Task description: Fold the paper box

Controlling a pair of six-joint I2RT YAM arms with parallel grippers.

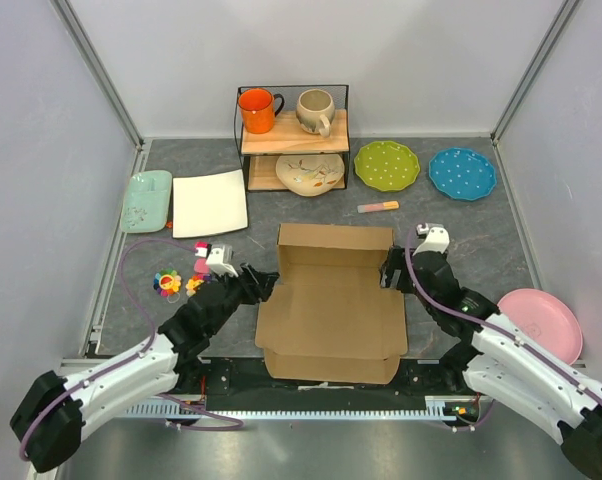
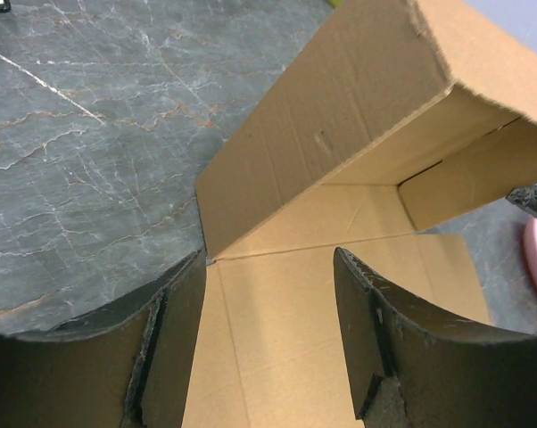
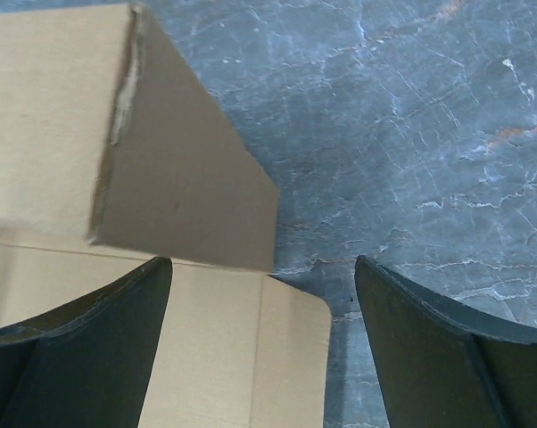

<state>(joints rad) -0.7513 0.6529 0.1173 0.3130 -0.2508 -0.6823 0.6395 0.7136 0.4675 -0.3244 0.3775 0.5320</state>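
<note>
The paper box point(image 1: 331, 310) is lying in the middle of the counter point(image 1: 461, 230), just in front of the two arms, and it is sitting only partly formed. Its far wall point(image 1: 336, 245) is standing up from the base, and the left wrist view is showing a short end tab point(image 2: 483, 178) turning inward at that wall's far corner. The rest is lying flat: the wide base panel, the side flap with the rounded corner point(image 3: 286, 357) on the right, and the near flap point(image 1: 331, 367) by the arm bases.

The left hand point(image 1: 264, 283) is hovering at the box's left edge near the raised wall, its fingers spread apart with nothing clamped between them. The right hand point(image 1: 391, 272) is waiting at the far right corner, its jaws standing wide and gripping nothing, straddling the flat flap's corner.

By my reading, the fold is sitting at an early stage: one wall is up, while the side walls are awaiting raising, the tabs are awaiting tucking, and the lid is awaiting closing. Whether any tab is locking into a slot, the views are not showing.
</note>
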